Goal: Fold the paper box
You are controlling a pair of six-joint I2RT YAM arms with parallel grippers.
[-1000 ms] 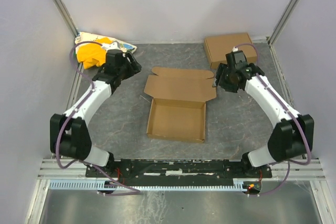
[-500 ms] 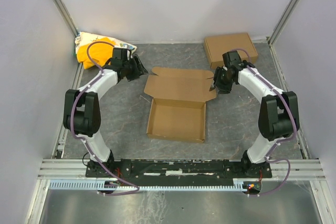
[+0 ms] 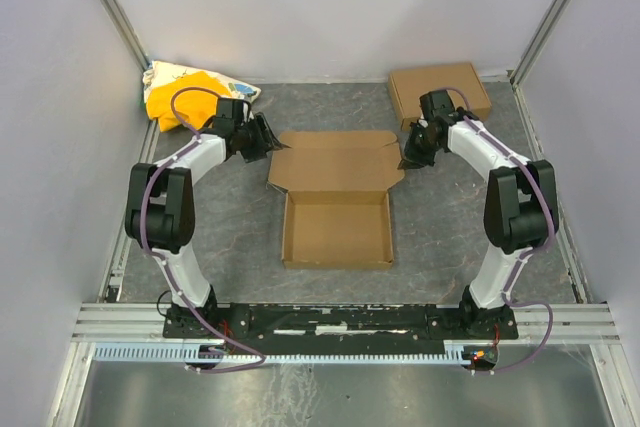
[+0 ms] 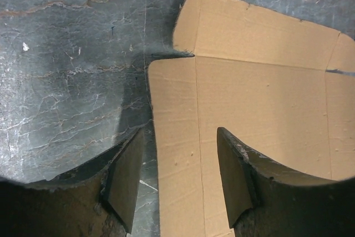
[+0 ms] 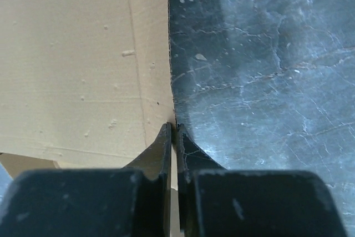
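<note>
Spread wide at the left claw (image 4: 181,134), over the left flap of the box (image 4: 260,115). Pressed almost shut at the right claw (image 5: 173,129), pinching the box's right flap edge. Open in the middle of the table (image 3: 440,237), lid flat on the far side.

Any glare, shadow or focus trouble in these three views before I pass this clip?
Top external: even, soft light, sharp throughout. Left wrist: the left tool's fingers are dark and soft-edged; a deep shadow lies beside the paper box. Right wrist: pale sheen on the table, right tool's fingers underexposed.
</note>
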